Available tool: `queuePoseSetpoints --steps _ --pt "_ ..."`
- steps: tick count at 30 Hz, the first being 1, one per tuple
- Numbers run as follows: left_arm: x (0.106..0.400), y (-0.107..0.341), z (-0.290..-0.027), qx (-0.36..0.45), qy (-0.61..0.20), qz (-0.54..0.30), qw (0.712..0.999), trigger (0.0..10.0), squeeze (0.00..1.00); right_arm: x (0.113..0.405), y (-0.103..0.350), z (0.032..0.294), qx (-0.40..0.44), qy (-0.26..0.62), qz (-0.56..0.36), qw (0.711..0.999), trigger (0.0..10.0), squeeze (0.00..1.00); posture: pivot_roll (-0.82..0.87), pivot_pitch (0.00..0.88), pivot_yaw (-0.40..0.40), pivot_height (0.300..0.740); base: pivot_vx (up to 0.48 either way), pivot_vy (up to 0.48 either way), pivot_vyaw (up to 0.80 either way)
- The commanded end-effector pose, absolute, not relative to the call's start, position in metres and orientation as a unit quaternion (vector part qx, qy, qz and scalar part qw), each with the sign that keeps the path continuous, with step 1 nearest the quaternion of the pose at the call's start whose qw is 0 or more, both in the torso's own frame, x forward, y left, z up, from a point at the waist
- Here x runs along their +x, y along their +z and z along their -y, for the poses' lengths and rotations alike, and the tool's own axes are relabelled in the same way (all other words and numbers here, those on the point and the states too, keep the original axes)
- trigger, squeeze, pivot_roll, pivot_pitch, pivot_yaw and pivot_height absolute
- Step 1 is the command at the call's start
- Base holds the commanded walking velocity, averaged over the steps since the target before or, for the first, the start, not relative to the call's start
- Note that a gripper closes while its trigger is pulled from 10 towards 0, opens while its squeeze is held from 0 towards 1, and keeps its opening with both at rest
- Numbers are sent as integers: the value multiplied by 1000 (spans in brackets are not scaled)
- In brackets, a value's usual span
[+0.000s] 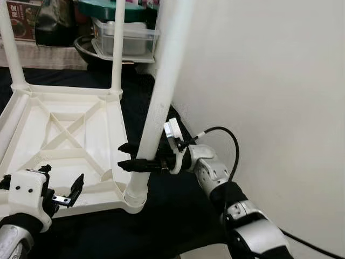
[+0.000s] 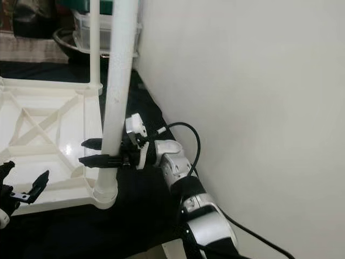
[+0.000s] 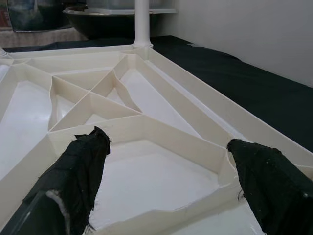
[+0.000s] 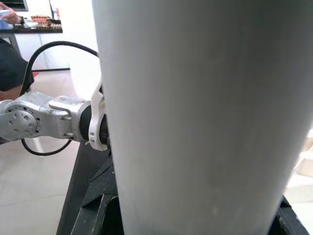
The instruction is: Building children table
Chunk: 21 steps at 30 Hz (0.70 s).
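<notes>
A white plastic children's table point(image 1: 32, 116) lies upside down on a black cloth, its ribbed underside facing up. Three white legs stand in its corner sockets. My right gripper point(image 1: 129, 155) is shut on the near-right leg point(image 1: 161, 81) just above its socket point(image 1: 135, 197), one black finger on each side of the tube. In the right wrist view this leg point(image 4: 195, 117) is pressed up close. My left gripper point(image 1: 63, 181) hovers open over the middle of the table's near side, holding nothing. The left wrist view shows its fingers point(image 3: 80, 169) spread above the ribbed panel point(image 3: 146, 181).
A white wall point(image 1: 269, 81) runs close along the right side. Behind the table stand a clear plastic container point(image 1: 124, 35) and a dark metal bowl point(image 1: 86, 51). The black cloth point(image 1: 167, 221) covers the surface around the table. A person point(image 4: 12, 63) is at the edge of the right wrist view.
</notes>
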State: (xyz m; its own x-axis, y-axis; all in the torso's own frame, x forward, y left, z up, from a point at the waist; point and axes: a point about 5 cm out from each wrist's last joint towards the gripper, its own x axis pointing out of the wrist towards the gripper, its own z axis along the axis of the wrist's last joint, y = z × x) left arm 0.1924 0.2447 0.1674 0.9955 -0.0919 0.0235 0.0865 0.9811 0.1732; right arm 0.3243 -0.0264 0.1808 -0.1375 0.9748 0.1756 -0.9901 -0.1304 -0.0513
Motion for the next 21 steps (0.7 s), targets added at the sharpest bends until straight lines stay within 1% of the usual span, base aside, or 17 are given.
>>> queuePoseSetpoints --steps 1,7,8,10,11,12,13,14,15,16,18,19,20,21 --pt "194 166 -243 78 -49 14 996 10000 0 319 164 27 48 755 42 653 0 0 278 0 -192 740 0 0 0" --pt "196 167 -244 77 -46 18 996 10000 0 319 159 29 34 746 36 664 0 0 275 0 -193 740 0 0 0" --pt "196 167 -244 77 -45 18 996 10000 0 319 158 29 39 740 32 671 0 0 275 0 -192 740 0 0 0" --pt "196 167 -244 76 -44 19 996 10000 0 322 152 27 39 704 21 709 0 0 275 0 -195 740 0 0 0" --pt "196 167 -244 75 -44 19 996 10000 0 326 149 25 32 670 13 742 0 0 275 0 -195 740 0 0 0" --pt "196 167 -243 75 -44 19 996 10000 0 329 147 24 25 646 9 763 0 0 275 0 -195 740 0 0 0" --pt "196 167 -243 75 -44 19 996 10000 0 329 147 24 25 646 9 763 0 0 275 0 -195 740 0 0 0" --pt "196 167 -243 74 -43 20 996 10000 0 335 144 25 38 599 -13 800 0 0 274 0 -198 740 0 0 0" --pt "196 167 -243 74 -43 20 996 10000 0 335 144 25 38 599 -13 800 0 0 274 0 -198 740 0 0 0" --pt "196 167 -243 74 -42 20 996 10000 0 339 141 25 47 567 -29 822 0 0 274 0 -198 740 0 0 0" --pt "195 166 -243 72 -39 21 996 10000 0 348 135 33 80 446 -50 890 0 0 272 0 -197 740 0 0 0" --pt "194 166 -244 72 -38 21 996 10000 0 350 133 38 86 403 -51 910 0 0 272 0 -197 740 0 0 0" --pt "194 166 -244 72 -38 21 996 10000 0 350 133 38 86 403 -51 910 0 0 272 0 -197 740 0 0 0" --pt "194 166 -244 72 -36 21 997 10000 0 352 133 45 77 348 -45 933 0 0 266 0 -193 740 0 0 0"
